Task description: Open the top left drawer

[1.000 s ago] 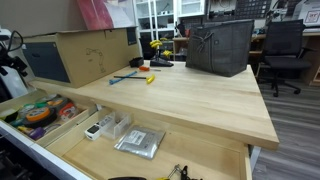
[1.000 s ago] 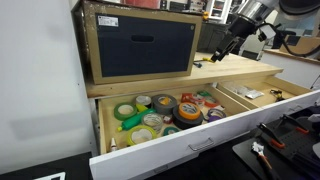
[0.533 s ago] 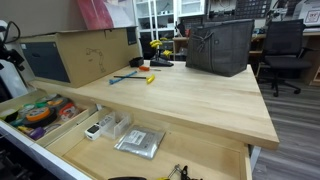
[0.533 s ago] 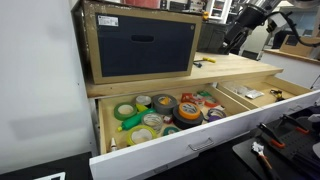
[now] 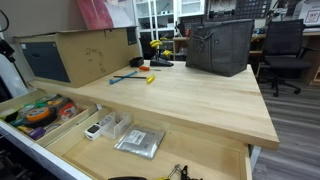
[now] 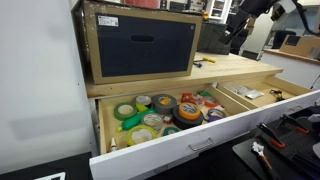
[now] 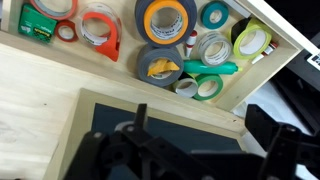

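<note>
The top left drawer stands pulled out, white-fronted, pale wood inside, filled with orange, green and grey tape rolls. It shows in both exterior views, at the left edge in one, and from above in the wrist view. My gripper is high above the table, over a cardboard box, its dark fingers wide apart with nothing between them. In an exterior view the arm is raised at the top right, far from the drawer.
The wider pale-wood drawer is also open, holding clear plastic boxes and a silvery packet. A cardboard box with a dark front and a black bag stand on the tabletop. Small tools lie near the box.
The arm has lifted up and back from the table: it rises towards the top of one exterior view and slips out of the other's left edge. The drawers have not moved.
</note>
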### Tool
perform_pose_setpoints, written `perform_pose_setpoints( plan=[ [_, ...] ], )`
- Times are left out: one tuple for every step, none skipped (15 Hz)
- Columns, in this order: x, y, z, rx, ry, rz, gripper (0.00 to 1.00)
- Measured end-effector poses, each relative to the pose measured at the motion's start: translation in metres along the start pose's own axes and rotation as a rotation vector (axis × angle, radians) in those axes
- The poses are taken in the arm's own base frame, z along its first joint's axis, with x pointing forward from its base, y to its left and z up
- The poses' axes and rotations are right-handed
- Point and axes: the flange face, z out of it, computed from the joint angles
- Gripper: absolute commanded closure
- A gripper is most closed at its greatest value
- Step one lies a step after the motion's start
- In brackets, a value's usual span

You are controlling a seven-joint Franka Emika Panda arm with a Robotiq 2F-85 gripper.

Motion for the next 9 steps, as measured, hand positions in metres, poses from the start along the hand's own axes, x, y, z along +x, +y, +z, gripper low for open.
perform_pose_setpoints(
  plan=[
    [0.001, -0.002, -0.003, 0.008, -0.006, 0.002, 0.00],
    [0.002, -0.004, -0.006, 0.017, -0.013, 0.006, 0.00],
    [0.004, -0.005, -0.009, 0.028, -0.021, 0.012, 0.00],
    [0.005, -0.006, -0.013, 0.036, -0.029, 0.017, 0.00],
    [0.006, -0.006, -0.017, 0.043, -0.036, 0.023, 0.00],
    [0.009, -0.005, -0.021, 0.046, -0.042, 0.029, 0.00],
    [0.011, -0.004, -0.027, 0.047, -0.045, 0.036, 0.00],
    [0.013, -0.003, -0.034, 0.048, -0.047, 0.044, 0.00],
    [0.016, -0.001, -0.040, 0.047, -0.050, 0.058, 0.00]
  ],
)
